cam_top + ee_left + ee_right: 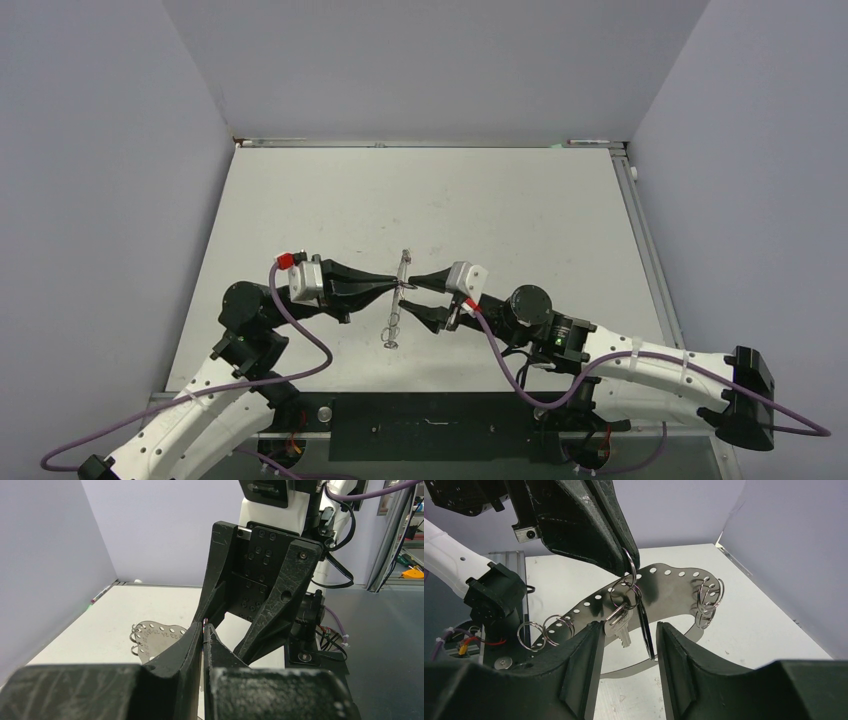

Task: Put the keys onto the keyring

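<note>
Right gripper (630,630) stands with its fingers apart, and the key (620,625) dangles right in that gap, blade pointing down, hugging one finger! Left gripper (626,560) is clamped on the keyring (674,587) by a small loop, holding it above the table's (500,200) middle, toward the near edge. Right arm looks best placed to take the key.

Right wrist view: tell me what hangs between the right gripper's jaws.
Right wrist view shows a silver key and a dark flat piece hanging between the jaws of the right gripper, from a ring the left gripper pinches.
</note>
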### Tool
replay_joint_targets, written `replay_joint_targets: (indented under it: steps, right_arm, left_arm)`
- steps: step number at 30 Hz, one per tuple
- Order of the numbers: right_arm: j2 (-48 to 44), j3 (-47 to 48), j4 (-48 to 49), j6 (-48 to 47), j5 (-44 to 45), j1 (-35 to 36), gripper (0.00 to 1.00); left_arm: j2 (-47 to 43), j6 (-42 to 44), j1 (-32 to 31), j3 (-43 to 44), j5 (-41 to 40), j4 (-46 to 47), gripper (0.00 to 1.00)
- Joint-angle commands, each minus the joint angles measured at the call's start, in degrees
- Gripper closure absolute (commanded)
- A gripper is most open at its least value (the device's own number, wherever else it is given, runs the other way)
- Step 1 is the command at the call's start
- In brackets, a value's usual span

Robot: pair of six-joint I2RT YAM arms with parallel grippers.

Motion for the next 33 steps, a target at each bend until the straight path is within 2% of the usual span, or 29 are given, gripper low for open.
replay_joint_targets:
  steps: [1,14,19,24,33]
  right_arm:
    - [0.75,2.17,4.55,-0.33,0.35,0.32,0.58]
    - [1.95,1.84,6.70,0.37,-0.38,0.29,0.66]
    - [2.30,2.37,6.06,0.38,-1.27,0.33,0.83]
    - [1.55,2.54,4.86,0.50,-1.29,0.30,0.92]
    - [0.05,6.36,-2.57,-0.45,-2.36,0.30,0.95]
  left_arm:
    - [-0.60,-0.05,0.35,0.66,-0.12,2.45,1.00]
    - [-0.60,-0.09,0.35,0.69,-0.05,2.46,1.00]
    - [-0.60,-0.09,0.35,0.67,-0.12,2.45,1.00]
    - [-0.51,-0.09,0.35,0.74,-0.04,2.45,1.00]
    - [-0.26,0.26,0.35,0.84,0.73,2.01,1.00]
